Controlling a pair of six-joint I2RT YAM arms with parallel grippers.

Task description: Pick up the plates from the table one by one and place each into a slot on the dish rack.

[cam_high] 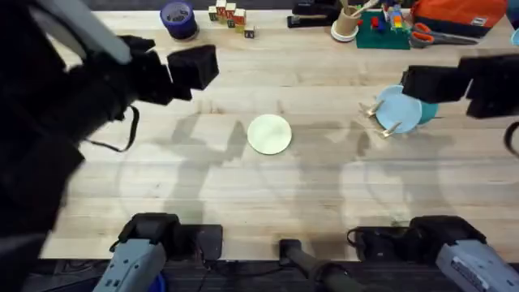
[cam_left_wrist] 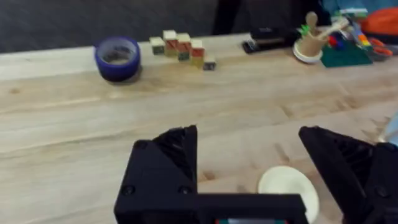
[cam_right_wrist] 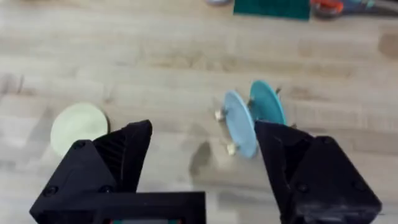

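A pale cream-yellow plate (cam_high: 269, 134) lies flat near the middle of the table (cam_high: 243, 195). To its right stands the small wooden dish rack (cam_high: 381, 123), holding a light blue plate (cam_high: 399, 111) and a teal plate (cam_high: 427, 112) upright in its slots. My left gripper (cam_high: 195, 66) hovers high over the table's left part, open and empty; the left wrist view has the cream plate (cam_left_wrist: 288, 188) just ahead of the gripper (cam_left_wrist: 249, 163). My right gripper (cam_high: 423, 82) hangs above the rack, open and empty. In the right wrist view, the light blue plate (cam_right_wrist: 239, 123), teal plate (cam_right_wrist: 267, 102) and cream plate (cam_right_wrist: 77, 126) lie below the gripper (cam_right_wrist: 205, 155).
Along the far edge sit a blue tape roll (cam_high: 178, 19), small wooden blocks (cam_high: 229, 15), a black stapler (cam_high: 312, 16), a cup of tools (cam_high: 347, 24), a green tray (cam_high: 381, 32) and orange-handled scissors (cam_high: 422, 34). Both arm bases stand at the near edge.
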